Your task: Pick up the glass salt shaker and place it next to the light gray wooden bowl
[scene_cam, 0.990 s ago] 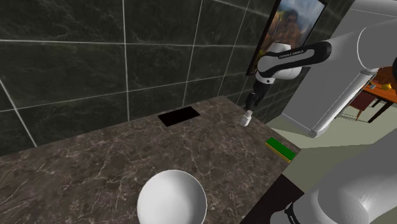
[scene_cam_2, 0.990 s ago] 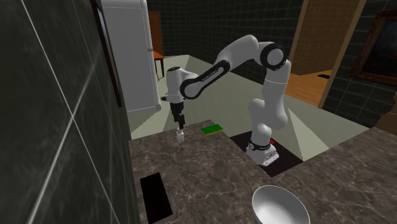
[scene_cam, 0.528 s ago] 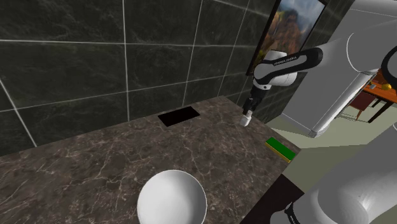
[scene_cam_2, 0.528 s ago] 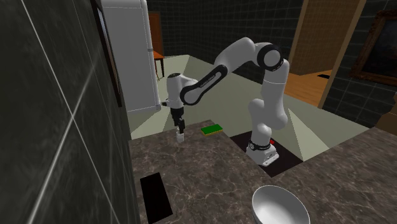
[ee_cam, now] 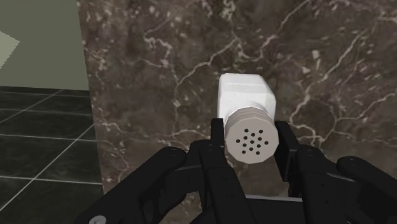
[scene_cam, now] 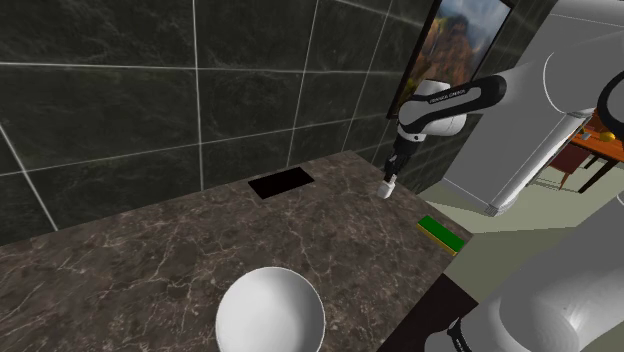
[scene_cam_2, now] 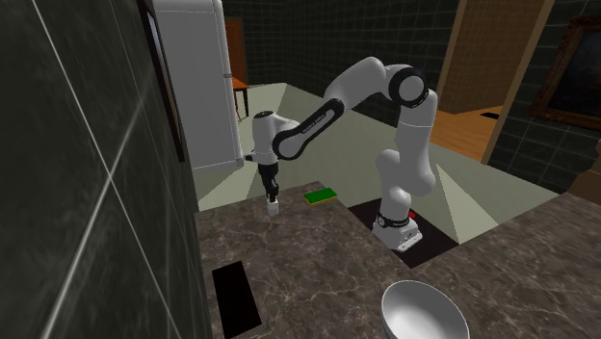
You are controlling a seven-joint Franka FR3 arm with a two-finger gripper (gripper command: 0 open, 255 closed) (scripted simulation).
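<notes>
The salt shaker [ee_cam: 247,95] is a white bottle with a perforated round cap. It stands on the dark marble counter [scene_cam: 150,250] near its far corner, by the counter's edge. My black gripper [ee_cam: 252,137] comes down on it from above, and its fingers [ee_cam: 218,136] clasp the shaker at the cap. In the shoulder view the shaker [scene_cam: 387,187] sits under the gripper [scene_cam: 391,178] at the counter's right end. The second exterior view has the shaker [scene_cam_2: 273,205] below the gripper [scene_cam_2: 272,196]. The pale bowl [scene_cam: 270,312] rests far off at the counter's near end, and it appears again as the bowl [scene_cam_2: 424,313].
A black rectangular opening [scene_cam: 279,184] lies in the counter by the dark tiled wall [scene_cam: 150,90]. A green flat thing [scene_cam: 441,233] sits on the counter's edge, beside the shaker. A white fridge [scene_cam_2: 197,87] stands behind the arm. The stand [scene_cam_2: 400,236] is beside the counter.
The hand came down over the shaker during the first half second, then stayed put. The fingers, apart before, have shut on the shaker.
</notes>
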